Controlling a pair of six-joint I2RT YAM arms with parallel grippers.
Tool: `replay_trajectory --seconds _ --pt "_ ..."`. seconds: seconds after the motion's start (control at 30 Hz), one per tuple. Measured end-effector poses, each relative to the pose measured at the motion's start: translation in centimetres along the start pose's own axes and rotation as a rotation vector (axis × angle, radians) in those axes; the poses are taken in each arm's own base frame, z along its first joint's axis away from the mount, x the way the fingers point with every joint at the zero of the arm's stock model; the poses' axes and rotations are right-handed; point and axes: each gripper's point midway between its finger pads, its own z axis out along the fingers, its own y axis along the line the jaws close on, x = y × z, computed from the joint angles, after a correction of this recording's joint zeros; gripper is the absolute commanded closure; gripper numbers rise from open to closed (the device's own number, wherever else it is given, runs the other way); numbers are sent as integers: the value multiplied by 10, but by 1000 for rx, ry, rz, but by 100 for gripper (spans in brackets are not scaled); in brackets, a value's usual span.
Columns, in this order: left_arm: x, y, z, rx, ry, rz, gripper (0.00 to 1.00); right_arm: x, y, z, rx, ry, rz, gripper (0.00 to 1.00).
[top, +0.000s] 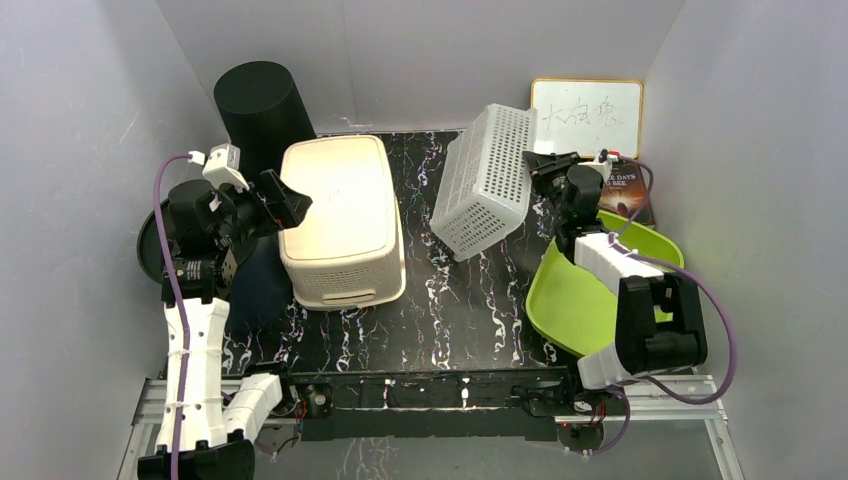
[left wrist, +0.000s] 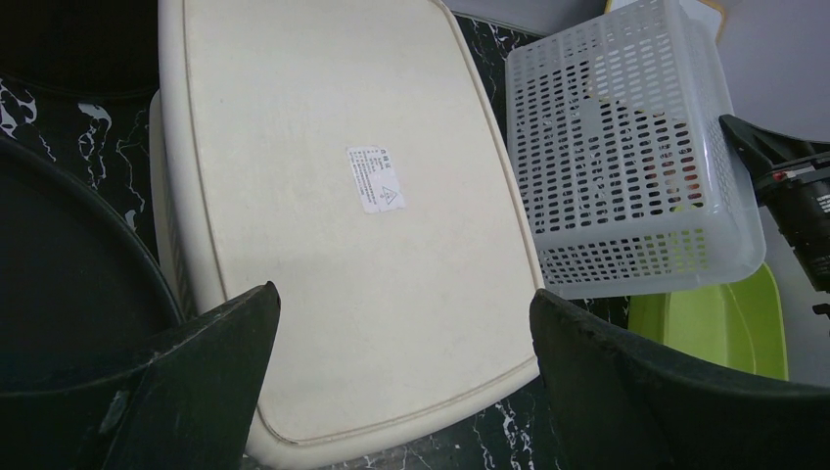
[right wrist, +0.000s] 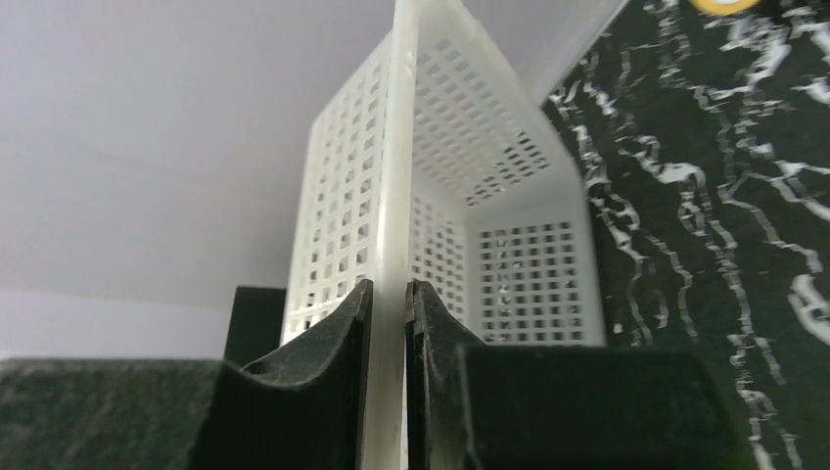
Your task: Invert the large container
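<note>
Right gripper (right wrist: 390, 299) pinches the tilted basket's (top: 485, 180) rim; left gripper (left wrist: 401, 299) gapes over the bin (top: 340, 215), base already up. Flip looks done; next I'd set the basket down.

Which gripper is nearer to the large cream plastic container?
Left. The left gripper is open at the left edge of the large cream plastic container; the right gripper, farther right, is shut on the white perforated plastic basket.

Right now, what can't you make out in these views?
- Book: top view, partly behind the right arm, title too small.
- Label on the cream container: left wrist view, print too small.
- Basket touching the table or not: top view, hidden by the basket itself.
</note>
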Motion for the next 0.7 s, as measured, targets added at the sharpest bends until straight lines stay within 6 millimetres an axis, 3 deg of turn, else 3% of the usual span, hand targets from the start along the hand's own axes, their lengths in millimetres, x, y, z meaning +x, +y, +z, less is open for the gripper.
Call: replay_trajectory --seconds 0.17,0.27,0.47,0.7 --pt "0 1 2 -1 3 -2 2 -13 -49 13 92 -10 30 100" --pt "0 2 4 -2 6 -3 2 -12 -66 17 122 -3 25 100" --pt "6 6 9 -6 19 -9 2 11 -95 29 162 90 -23 100" --pt "10 9 13 -11 32 -15 1 32 -128 57 226 186 -70 100"
